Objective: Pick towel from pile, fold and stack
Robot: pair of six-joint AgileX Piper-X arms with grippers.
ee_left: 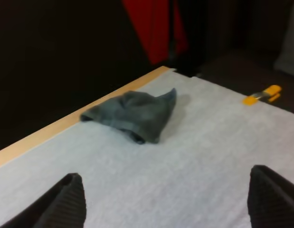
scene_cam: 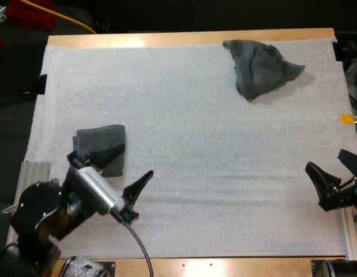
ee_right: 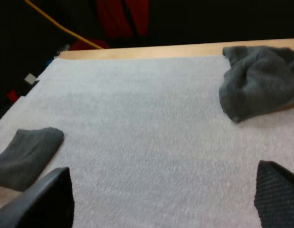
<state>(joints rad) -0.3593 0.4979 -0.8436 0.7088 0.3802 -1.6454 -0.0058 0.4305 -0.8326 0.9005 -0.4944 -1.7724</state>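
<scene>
Mat (scene_cam: 195,173) is covering table (scene_cam: 166,39); crumpled towel (scene_cam: 260,68) is lying far right, folded towel (scene_cam: 100,138) near left.

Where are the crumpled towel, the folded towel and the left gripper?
crumpled towel (scene_cam: 260,68), high view, middle of heap
folded towel (scene_cam: 100,137), high view, top face
left gripper (scene_cam: 136,160), high view, midway between its fingers

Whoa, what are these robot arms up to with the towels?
Nothing is being held right now. The left claw is open next to a folded towel at the near left of the mat. The right claw is open at the mat's right edge. A crumpled towel lies at the far right, not yet picked up.
</scene>
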